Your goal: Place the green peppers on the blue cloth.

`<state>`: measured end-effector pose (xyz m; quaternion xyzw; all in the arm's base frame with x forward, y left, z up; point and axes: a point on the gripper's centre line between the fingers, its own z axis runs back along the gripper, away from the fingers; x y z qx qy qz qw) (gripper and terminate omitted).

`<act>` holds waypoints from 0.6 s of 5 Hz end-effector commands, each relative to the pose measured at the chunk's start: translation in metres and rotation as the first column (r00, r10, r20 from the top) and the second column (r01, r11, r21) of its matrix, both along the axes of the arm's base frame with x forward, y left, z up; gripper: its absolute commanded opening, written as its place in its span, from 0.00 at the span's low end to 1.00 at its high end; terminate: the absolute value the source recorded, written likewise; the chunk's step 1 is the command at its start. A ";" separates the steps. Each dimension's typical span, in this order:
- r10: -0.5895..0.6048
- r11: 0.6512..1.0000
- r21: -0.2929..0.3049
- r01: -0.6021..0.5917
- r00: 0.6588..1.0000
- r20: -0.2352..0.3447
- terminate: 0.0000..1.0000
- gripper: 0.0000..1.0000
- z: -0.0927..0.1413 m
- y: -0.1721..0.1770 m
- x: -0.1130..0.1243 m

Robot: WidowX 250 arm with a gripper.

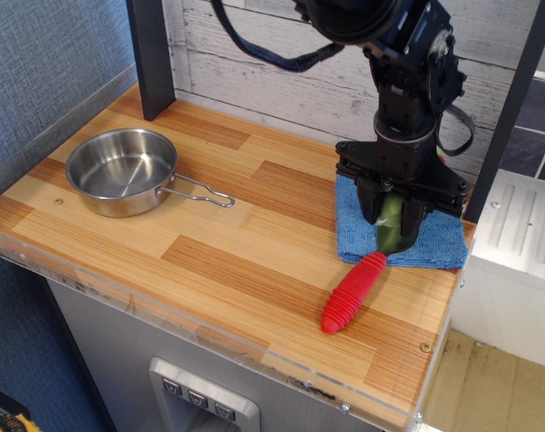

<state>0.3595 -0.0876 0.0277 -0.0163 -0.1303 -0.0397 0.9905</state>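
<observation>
My gripper [395, 225] is low over the blue cloth [438, 243] at the right rear of the table, and its black fingers are shut on the green peppers [392, 224], a light-green soft lump showing between them. The peppers hang just above the cloth or touch it; I cannot tell which. The arm hides much of the cloth and the bowl of the red-handled spoon [352, 292], whose handle lies on the wood just in front of the cloth.
A steel pan [121, 170] with a wire handle stands at the left of the wooden tabletop [227, 243]. A dark post [151, 56] rises at the back left. A white plank wall runs behind. The table's right edge drops off beside a white unit [515, 243].
</observation>
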 end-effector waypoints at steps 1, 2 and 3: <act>0.065 0.998 0.013 -0.065 0.997 0.033 0.00 1.00 0.016 0.013 0.003; 0.065 0.998 0.013 -0.065 0.997 0.031 0.00 1.00 0.015 0.015 0.001; 0.078 0.997 0.002 -0.078 0.997 0.026 0.00 1.00 0.020 0.017 0.000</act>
